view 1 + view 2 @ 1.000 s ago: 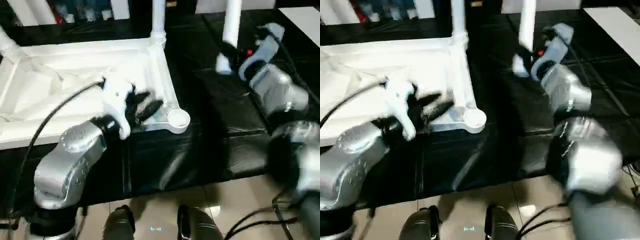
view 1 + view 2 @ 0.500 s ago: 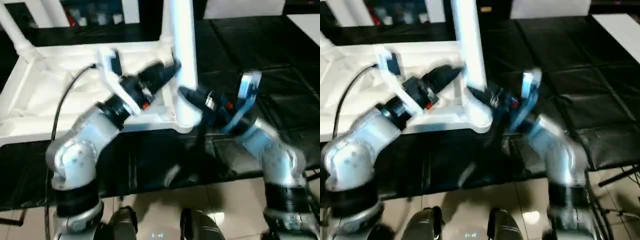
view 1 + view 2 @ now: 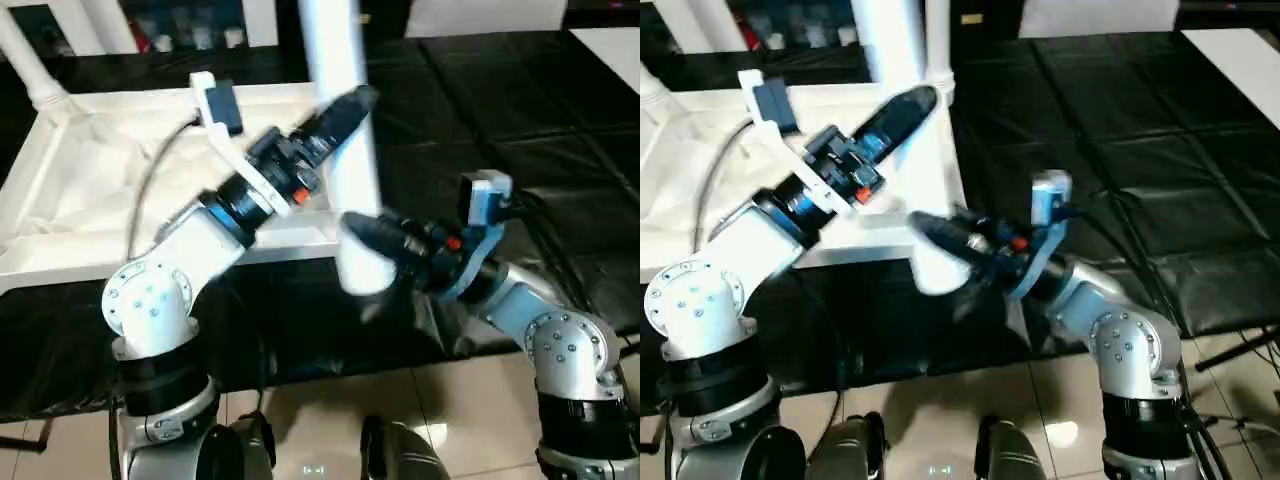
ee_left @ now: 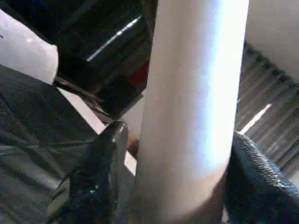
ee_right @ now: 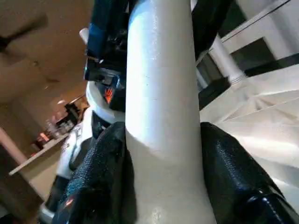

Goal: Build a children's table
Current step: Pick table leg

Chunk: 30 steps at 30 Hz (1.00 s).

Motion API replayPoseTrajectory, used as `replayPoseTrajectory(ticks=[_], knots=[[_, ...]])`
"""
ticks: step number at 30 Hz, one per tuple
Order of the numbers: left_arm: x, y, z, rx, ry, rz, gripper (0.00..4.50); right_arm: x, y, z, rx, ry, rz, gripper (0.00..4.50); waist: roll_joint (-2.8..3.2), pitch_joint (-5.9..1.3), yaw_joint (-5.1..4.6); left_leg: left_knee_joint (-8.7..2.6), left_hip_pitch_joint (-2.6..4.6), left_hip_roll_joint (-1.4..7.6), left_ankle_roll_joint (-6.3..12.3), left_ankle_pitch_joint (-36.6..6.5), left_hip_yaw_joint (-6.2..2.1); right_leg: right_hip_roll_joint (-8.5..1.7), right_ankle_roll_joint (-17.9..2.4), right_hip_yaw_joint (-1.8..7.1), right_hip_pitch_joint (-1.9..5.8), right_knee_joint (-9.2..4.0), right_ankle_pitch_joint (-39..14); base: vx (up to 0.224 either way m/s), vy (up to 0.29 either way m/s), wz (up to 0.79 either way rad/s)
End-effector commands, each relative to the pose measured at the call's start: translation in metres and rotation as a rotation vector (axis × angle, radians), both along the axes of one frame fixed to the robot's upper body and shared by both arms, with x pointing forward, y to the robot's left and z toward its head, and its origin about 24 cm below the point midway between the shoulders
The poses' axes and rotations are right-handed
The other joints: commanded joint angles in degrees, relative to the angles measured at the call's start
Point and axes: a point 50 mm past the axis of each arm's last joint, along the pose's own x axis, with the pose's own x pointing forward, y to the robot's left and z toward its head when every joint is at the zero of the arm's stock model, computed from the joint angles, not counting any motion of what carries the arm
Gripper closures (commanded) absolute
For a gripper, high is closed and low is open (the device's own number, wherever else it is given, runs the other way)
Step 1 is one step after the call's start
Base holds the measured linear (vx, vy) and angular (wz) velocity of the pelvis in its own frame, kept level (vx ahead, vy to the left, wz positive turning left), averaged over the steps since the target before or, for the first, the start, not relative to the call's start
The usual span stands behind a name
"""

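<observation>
The left hand had swung in onto the leg since a second before.
Right hand (image 3: 365, 232) clenched the upright leg (image 3: 345, 150) near its foot, left hand (image 3: 350, 105) gripped higher, beside the upturned top (image 3: 120, 170) on the dark worktop (image 3: 520, 110).

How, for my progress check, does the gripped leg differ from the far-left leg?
The gripped leg is clamped by the left tool and right tool; the far-left leg stands untouched. The gripped leg is at the near corner; the far-left leg is socketed. Both white, round.

Both arms reach inward; left tool (image 3: 345, 108) above right tool (image 3: 365, 232), each clamped around something.
</observation>
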Motion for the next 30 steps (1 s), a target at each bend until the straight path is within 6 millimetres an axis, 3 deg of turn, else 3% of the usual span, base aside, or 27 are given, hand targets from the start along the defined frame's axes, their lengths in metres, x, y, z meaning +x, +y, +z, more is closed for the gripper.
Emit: replayPoseTrajectory(ticks=[1, 3, 6, 11, 19, 30], knots=[[-0.005, 0.000, 0.000, -0.012, 0.002, -0.048, 1.89, -0.006, 0.000, 0.004, 0.011, -0.018, 0.041, 2.57, -0.40, -6.91, 0.08, -3.10, 0.90, -0.21, 3.31, -7.47, 0.25, -2.52, -9.13, 1.56, 4.12, -4.37, -16.60, 0.000, 0.000, 0.00], [-0.006, 0.001, 0.000, -0.031, 0.000, -0.075, 1.90, -0.008, -0.001, 0.004, 0.014, -0.010, 0.060, 2.57, -0.39, -6.90, 0.00, -3.16, 0.86, -0.23, 3.26, -7.89, 0.23, -2.52, -8.90, 1.51, 4.13, -4.43, -17.34, 0.000, 0.000, 0.00], [-0.009, 0.005, 0.004, -0.068, -0.030, -0.116, 2.26, -0.010, -0.003, 0.004, 0.023, 0.000, 0.090, 2.57, -0.47, -6.83, 0.02, -3.19, 1.01, -0.41, 2.68, -9.74, 0.27, -2.63, -6.72, 1.44, 4.04, -5.09, -22.89, 0.000, 0.000, 0.00], [-0.010, 0.007, 0.005, -0.075, -0.049, -0.136, 2.49, -0.011, -0.004, 0.004, 0.024, 0.006, 0.106, 2.58, -0.33, -6.94, -0.03, -3.32, 1.07, -0.34, 2.03, -9.90, 0.14, -2.56, -4.45, 1.36, 3.82, -5.31, -25.00, 0.000, 0.000, 0.00], [-0.014, 0.013, 0.007, -0.150, -0.075, -0.214, 2.55, -0.015, -0.006, 0.004, 0.034, 0.024, 0.160, 2.58, -0.29, -7.36, 0.16, -3.19, 0.90, -0.42, 2.14, -8.37, 0.22, -2.48, -5.50, 1.41, 3.99, -4.89, -21.50, 0.000, 0.000, 0.00], [-0.014, 0.017, 0.006, -0.140, -0.082, -0.219, 2.55, -0.012, -0.007, 0.003, -0.011, 0.009, 0.110, 2.58, -0.08, -7.57, 0.22, -3.22, 0.98, -0.30, 1.66, -8.97, 0.17, -2.53, -5.77, 1.36, 4.11, -4.79, -21.69, 0.000, 0.000, 0.00]])
